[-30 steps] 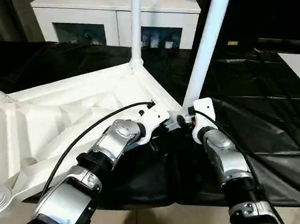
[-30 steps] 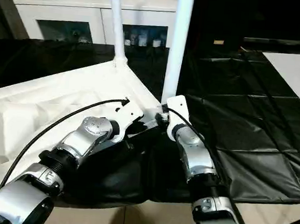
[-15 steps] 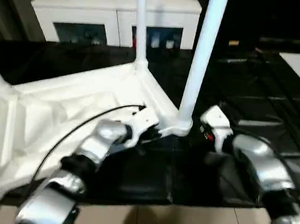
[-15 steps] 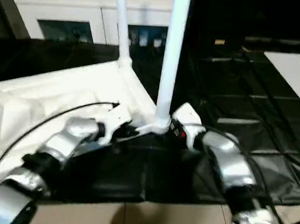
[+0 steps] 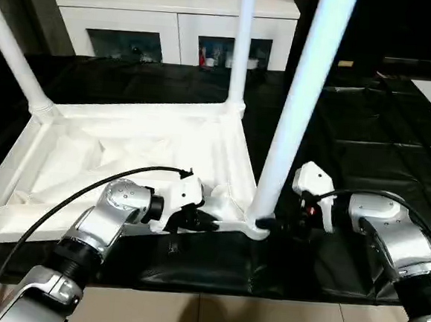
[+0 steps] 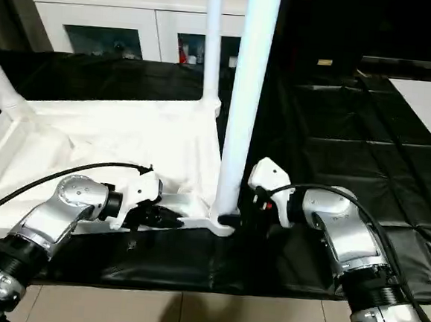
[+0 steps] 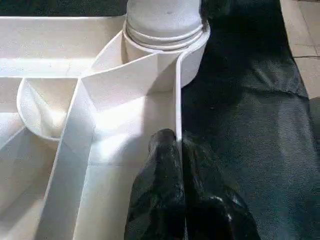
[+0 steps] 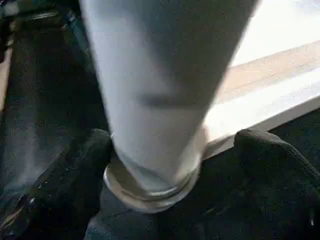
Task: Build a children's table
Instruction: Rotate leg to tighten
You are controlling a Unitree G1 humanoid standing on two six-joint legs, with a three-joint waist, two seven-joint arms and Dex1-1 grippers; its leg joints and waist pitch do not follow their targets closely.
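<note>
White plastic top: the tabletop (image 5: 126, 158) lies upside down on the black-covered table (image 5: 381, 144), ribs up, near edge at the table's front lip.
Left gripper (image 7: 176, 145): clenched on the top's thin edge wall beside the near corner socket, probably to steady it.
Right gripper (image 8: 172, 165): spread wide, fingers (image 8: 80, 165) either side of the nearest leg (image 5: 299, 100), not squeezing it.
Other legs: two visible at the far corners (image 5: 241, 44), both standing.
Room: open black cover on the right; white cabinet (image 5: 174, 16) behind.

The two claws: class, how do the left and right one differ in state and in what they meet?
The left claw is shut on the white plastic table top's rim; the right claw stands open around the base of the white round leg, its fingers apart from it. Both have black fingers.
</note>
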